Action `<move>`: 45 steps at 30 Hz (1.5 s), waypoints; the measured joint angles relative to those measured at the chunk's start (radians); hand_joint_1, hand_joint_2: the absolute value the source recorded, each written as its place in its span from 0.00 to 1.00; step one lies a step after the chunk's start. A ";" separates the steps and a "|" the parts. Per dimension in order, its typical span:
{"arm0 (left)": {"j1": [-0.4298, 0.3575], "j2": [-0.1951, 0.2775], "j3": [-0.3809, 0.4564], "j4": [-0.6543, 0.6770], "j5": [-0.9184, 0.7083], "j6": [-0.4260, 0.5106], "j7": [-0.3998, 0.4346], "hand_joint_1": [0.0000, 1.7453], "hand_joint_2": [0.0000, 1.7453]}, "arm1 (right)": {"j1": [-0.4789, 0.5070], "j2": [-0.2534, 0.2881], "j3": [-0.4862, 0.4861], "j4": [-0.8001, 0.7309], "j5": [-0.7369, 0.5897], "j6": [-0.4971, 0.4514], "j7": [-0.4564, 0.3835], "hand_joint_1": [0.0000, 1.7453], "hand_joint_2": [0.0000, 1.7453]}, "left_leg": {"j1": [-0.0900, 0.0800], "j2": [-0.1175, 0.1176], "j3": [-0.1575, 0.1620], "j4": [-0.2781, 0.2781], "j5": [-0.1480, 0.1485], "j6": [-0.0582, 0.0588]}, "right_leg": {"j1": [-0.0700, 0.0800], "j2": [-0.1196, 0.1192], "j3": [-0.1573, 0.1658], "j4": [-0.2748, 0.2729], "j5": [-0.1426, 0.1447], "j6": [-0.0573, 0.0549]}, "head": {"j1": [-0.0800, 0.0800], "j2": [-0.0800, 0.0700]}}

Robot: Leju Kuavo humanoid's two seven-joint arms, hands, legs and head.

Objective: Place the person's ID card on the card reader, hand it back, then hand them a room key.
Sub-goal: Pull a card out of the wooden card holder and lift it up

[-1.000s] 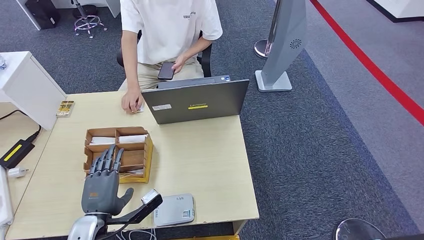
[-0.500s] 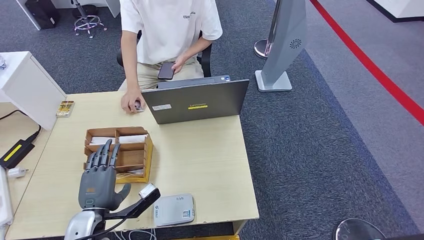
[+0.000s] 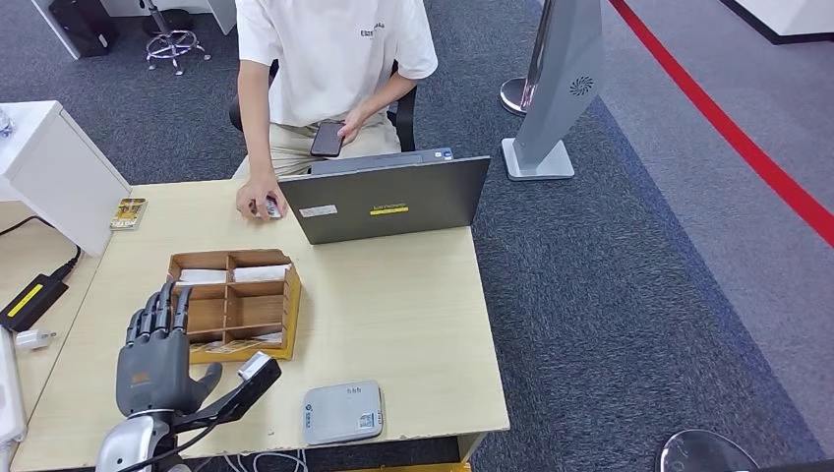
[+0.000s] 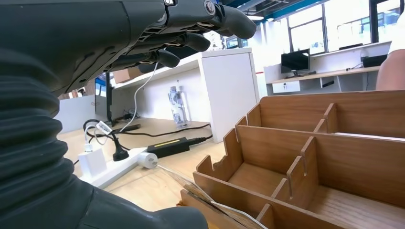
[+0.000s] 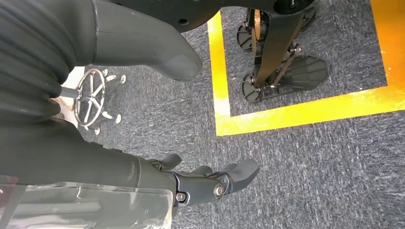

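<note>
My left hand (image 3: 154, 354) hovers flat and open over the table just left of the wooden key box (image 3: 292, 303), fingers stretched forward and empty. In the left wrist view the same fingers (image 4: 191, 28) spread beside the box's compartments (image 4: 305, 162), which hold white cards (image 3: 261, 273). The grey card reader (image 3: 341, 413) lies near the table's front edge. Across the table a person's hand (image 3: 258, 200) rests on a small card (image 3: 271, 207) beside the laptop (image 3: 393, 202). My right hand (image 5: 210, 183) hangs empty over the carpet, fingers loosely extended.
A white cabinet (image 3: 49, 167) stands at the left with a black power adapter (image 3: 29, 301) and cables beside it. A small yellow item (image 3: 129, 212) lies at the table's far left. The seated person holds a phone (image 3: 327, 139) in the other hand.
My left hand has drawn back and to the left, off the wooden box toward the table's front left. The person's hand has shifted slightly on the card.
</note>
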 joint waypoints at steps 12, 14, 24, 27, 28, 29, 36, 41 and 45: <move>0.000 -0.005 0.009 0.000 0.000 -0.010 -0.003 0.00 1.00 | 0.000 0.000 0.000 0.000 0.005 0.000 -0.003 0.00 1.00 | 0.000 0.000 0.000 0.000 0.000 0.000 | 0.000 0.000 0.000 0.000 0.000 0.000 | 0.000 0.000; 0.000 -0.008 0.009 0.000 0.000 -0.015 -0.002 0.00 1.00 | 0.000 0.000 0.000 0.000 0.005 -0.001 -0.004 0.00 1.00 | 0.000 0.000 0.000 0.000 0.000 0.000 | 0.000 0.000 0.000 0.000 0.000 0.000 | 0.000 0.000; -0.049 -0.013 0.009 0.032 0.000 -0.001 0.046 0.00 1.00 | -0.001 0.000 0.002 0.000 0.034 0.008 0.002 0.00 1.00 | 0.000 0.000 0.000 0.000 0.000 0.000 | 0.000 0.000 0.000 0.000 0.000 0.000 | 0.000 0.000; -0.075 -0.013 0.009 0.070 0.000 0.010 0.058 0.00 1.00 | -0.002 0.000 0.002 0.000 0.037 0.012 0.001 0.00 1.00 | 0.000 0.000 0.000 0.000 0.000 0.000 | 0.000 0.000 0.000 0.000 0.000 0.000 | 0.000 0.000; -0.081 -0.013 0.009 0.081 0.000 0.012 0.059 0.00 1.00 | -0.002 0.000 0.002 0.000 0.038 0.012 0.001 0.00 1.00 | 0.000 0.000 0.000 0.000 0.000 0.000 | 0.000 0.000 0.000 0.000 0.000 0.000 | 0.000 0.000; -0.087 -0.013 0.009 0.090 0.000 0.014 0.060 0.00 1.00 | -0.002 0.000 0.002 0.000 0.039 0.012 0.000 0.00 1.00 | 0.000 0.000 0.000 0.000 0.000 0.000 | 0.000 0.000 0.000 0.000 0.000 0.000 | 0.000 0.000; -0.112 -0.014 0.009 0.125 0.000 0.015 0.071 0.00 1.00 | -0.002 0.000 0.002 0.000 0.045 0.012 0.001 0.00 1.00 | 0.000 0.000 0.000 0.000 0.000 0.000 | 0.000 0.000 0.000 0.000 0.000 0.000 | 0.000 0.000; -0.119 -0.015 0.008 0.139 0.000 0.012 0.074 0.00 1.00 | -0.002 0.001 0.002 0.000 0.046 0.012 0.003 0.00 1.00 | 0.000 0.000 0.000 0.000 0.000 0.000 | 0.000 0.000 0.000 0.000 0.000 0.000 | 0.000 0.000; -0.121 -0.015 0.008 0.143 0.000 0.013 0.074 0.00 1.00 | -0.002 0.002 0.002 0.000 0.047 0.012 0.004 0.00 1.00 | 0.000 0.000 0.000 0.000 0.000 0.000 | 0.000 0.000 0.000 0.000 0.000 0.000 | 0.000 0.000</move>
